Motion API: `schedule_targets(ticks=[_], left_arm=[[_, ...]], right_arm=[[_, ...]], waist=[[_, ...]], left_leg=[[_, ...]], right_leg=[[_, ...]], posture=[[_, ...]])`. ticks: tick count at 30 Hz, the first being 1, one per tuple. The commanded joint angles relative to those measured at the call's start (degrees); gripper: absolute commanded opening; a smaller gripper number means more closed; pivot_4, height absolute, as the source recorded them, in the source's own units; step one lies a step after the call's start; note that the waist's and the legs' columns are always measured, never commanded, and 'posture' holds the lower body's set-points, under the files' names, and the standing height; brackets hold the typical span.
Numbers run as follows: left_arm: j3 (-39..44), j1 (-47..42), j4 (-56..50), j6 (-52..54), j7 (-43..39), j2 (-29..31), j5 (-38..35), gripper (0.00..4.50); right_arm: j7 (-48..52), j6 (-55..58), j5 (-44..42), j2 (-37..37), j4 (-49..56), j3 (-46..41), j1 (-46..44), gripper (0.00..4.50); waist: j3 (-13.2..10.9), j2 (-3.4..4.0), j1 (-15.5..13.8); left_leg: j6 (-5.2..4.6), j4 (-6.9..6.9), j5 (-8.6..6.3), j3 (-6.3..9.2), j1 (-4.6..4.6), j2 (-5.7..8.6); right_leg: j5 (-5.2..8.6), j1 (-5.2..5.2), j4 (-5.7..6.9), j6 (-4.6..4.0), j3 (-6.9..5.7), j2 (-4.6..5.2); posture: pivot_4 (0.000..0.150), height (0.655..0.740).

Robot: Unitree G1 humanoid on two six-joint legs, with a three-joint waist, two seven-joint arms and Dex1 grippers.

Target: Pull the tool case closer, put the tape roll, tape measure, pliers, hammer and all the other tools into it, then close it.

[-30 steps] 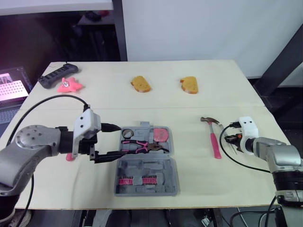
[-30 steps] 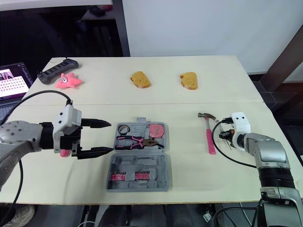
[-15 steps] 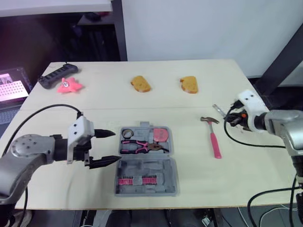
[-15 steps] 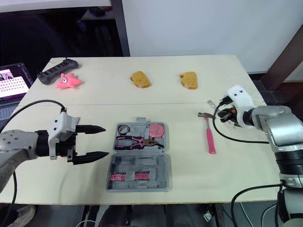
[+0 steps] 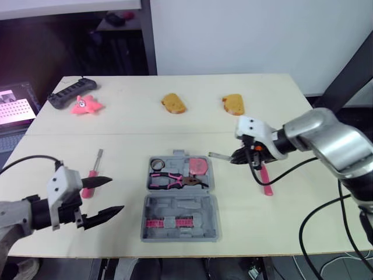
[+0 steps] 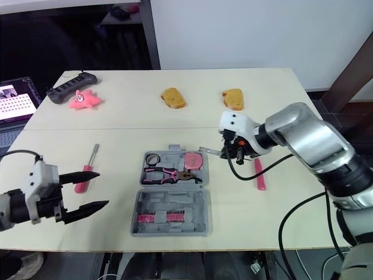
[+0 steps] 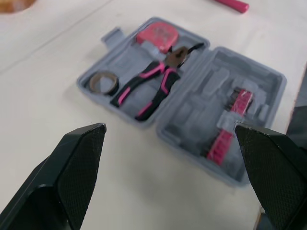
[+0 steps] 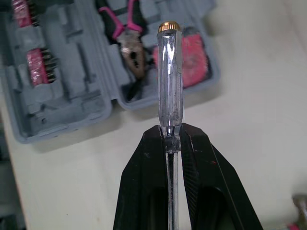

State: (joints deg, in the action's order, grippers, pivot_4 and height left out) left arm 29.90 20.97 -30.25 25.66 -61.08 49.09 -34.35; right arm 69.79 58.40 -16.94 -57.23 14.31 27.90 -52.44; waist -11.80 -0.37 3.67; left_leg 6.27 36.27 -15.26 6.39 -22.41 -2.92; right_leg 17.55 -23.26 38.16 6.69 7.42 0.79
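Right of the tool case [image 5: 175, 205], hammer [image 5: 266, 179]: head hidden behind the right gripper [image 5: 239, 156], pink handle visible.

Right wrist view: case cut off at the picture's edges. Shaft of the clear screwdriver [image 8: 170, 81] is visible between the fingers [image 8: 144, 182].

Pink bit strip [image 5: 169, 223] in the case's near half: pieces too small to tell.

Laptop [image 5: 13, 106], far left of the case: cut off at the edge.

Lighting is even and diffuse from above; the pale table [image 5: 291, 111] reads bright and evenly toned. Shadows are soft and short, noted along the tool case [image 8: 72, 91] edge. The room beyond the table's far left is dim. The clear handle of the screwdriver [image 8: 170, 86] carries small highlights.
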Motion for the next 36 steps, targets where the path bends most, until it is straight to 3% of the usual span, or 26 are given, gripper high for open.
schedule_targets(ticks=[1, 12, 15, 20, 25, 36], left_arm=[[4.02, 3.45, -3.18, -1.95, 0.58, -1.59, 0.49, 4.50], [8.28, 14.89, -4.79, -8.36, 2.64, -10.31, 3.47, 4.50], [7.67, 17.25, -5.26, -9.60, 2.22, -11.37, 4.14, 4.50], [7.09, 19.10, -3.53, -11.18, 1.35, -11.33, 5.15, 4.50], [6.39, 19.38, -1.95, -12.94, 0.67, -11.14, 6.57, 4.50], [7.12, 22.11, -3.04, -13.81, 0.93, -11.65, 6.54, 4.50]], right_arm=[[2.62, 0.23, 2.19, 1.44, -0.56, 3.50, -4.04, 0.08], [-0.10, 11.96, 3.05, 14.90, 2.73, 16.37, -10.54, 0.08], [-0.87, 13.25, 2.77, 17.21, 3.88, 18.39, -11.61, 0.08], [-7.15, 16.77, 3.84, 28.31, 1.70, 23.90, -13.16, 0.08], [-12.62, 19.62, 3.19, 36.98, -1.99, 23.89, -13.00, 0.08], [-19.22, 18.28, 3.33, 41.92, -8.24, 24.90, -11.66, 0.08]], waist=[[0.00, -0.01, 0.20], [0.01, -0.02, 0.32], [0.02, -0.02, 0.27], [0.05, -0.06, 0.82], [0.08, -0.09, 0.65], [0.10, -0.13, 0.71]], left_leg=[[0.00, -0.01, 0.00, 0.00, 0.00, 0.00], [0.00, -0.04, 0.00, -0.02, -0.03, -0.02], [0.00, -0.02, 0.00, -0.02, -0.04, -0.02], [0.00, -0.07, 0.00, 0.01, 0.02, -0.06], [0.01, -0.04, 0.01, 0.02, -0.02, -0.04], [0.02, -0.08, 0.01, 0.03, -0.02, -0.05]], right_leg=[[0.00, -0.01, -0.02, 0.00, 0.00, 0.00], [-0.02, -0.12, 0.01, -0.03, -0.01, 0.01], [-0.02, -0.11, 0.01, -0.03, -0.01, 0.01], [-0.05, -0.16, 0.06, -0.09, -0.02, -0.08], [-0.05, -0.16, 0.09, -0.09, -0.02, -0.05], [-0.05, -0.18, 0.08, -0.09, -0.04, -0.06]], posture=[[0.150, 0.7400], [0.150, 0.7400], [0.150, 0.7400], [0.150, 0.7400], [0.150, 0.7400], [0.150, 0.7400]])
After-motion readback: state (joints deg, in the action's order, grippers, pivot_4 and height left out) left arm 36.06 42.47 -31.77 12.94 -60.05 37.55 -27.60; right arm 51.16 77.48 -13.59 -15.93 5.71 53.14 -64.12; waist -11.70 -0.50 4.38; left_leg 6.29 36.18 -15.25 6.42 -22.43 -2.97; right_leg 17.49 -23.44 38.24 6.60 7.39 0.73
